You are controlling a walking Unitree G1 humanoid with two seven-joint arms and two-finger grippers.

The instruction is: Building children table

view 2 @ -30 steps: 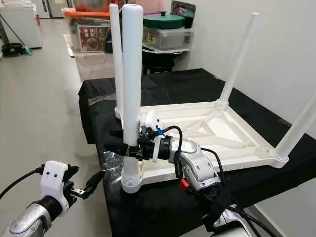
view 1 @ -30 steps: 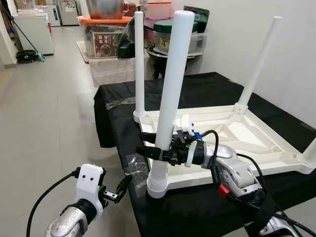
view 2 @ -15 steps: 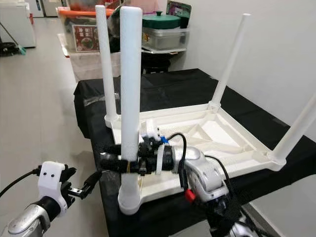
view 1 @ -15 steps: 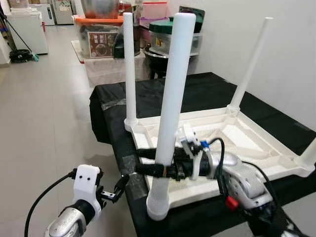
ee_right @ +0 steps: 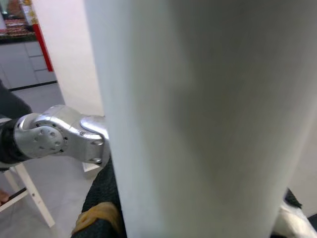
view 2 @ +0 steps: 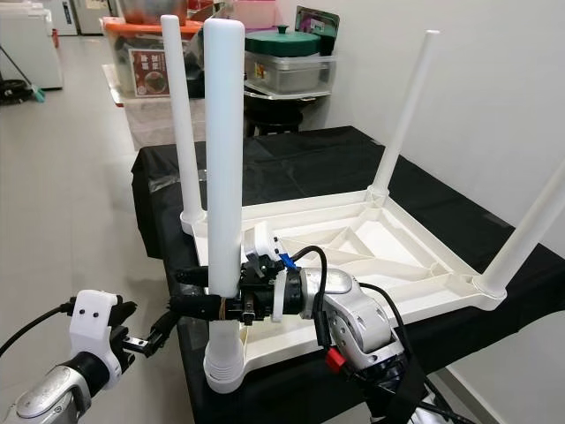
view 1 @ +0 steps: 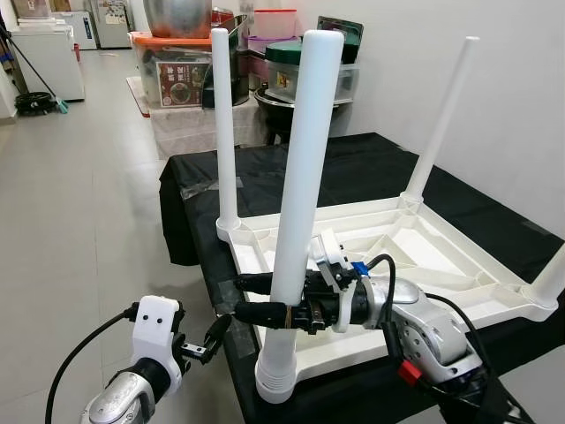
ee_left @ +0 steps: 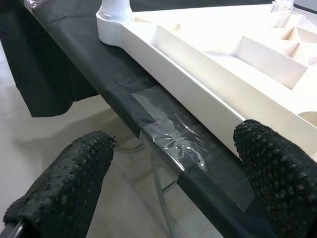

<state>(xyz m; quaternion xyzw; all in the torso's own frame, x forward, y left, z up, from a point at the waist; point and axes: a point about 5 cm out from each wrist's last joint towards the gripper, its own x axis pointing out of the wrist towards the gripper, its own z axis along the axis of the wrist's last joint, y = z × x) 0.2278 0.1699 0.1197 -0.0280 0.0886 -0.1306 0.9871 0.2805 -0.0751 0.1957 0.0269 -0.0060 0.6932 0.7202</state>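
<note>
A white children's table top (view 1: 415,252) lies upside down on a black-covered table (view 1: 353,163). Upright white legs stand at its far left (view 1: 222,132), far right (view 1: 439,115) and near right (view 1: 552,278) corners. My right gripper (view 1: 243,298) is shut on the near-left leg (view 1: 300,159), which leans slightly, its ribbed base (view 1: 275,375) at the near-left corner. In the right wrist view that leg (ee_right: 198,114) is pressed close to the lens. My left gripper (view 1: 216,334) hangs low beside the table's near-left edge, open, with nothing between its fingers (ee_left: 59,188).
Clear tape (ee_left: 173,144) wraps the black cloth's edge near my left gripper. Behind the table stand storage bins and pots (view 1: 181,62). A white cabinet (view 1: 53,57) is at the far left, grey floor (view 1: 79,203) lies to the left, and a white wall runs along the right.
The head camera has shifted, so the whole scene sits differently. My right gripper keeps its hold on the near leg. The left gripper stays low and open.
</note>
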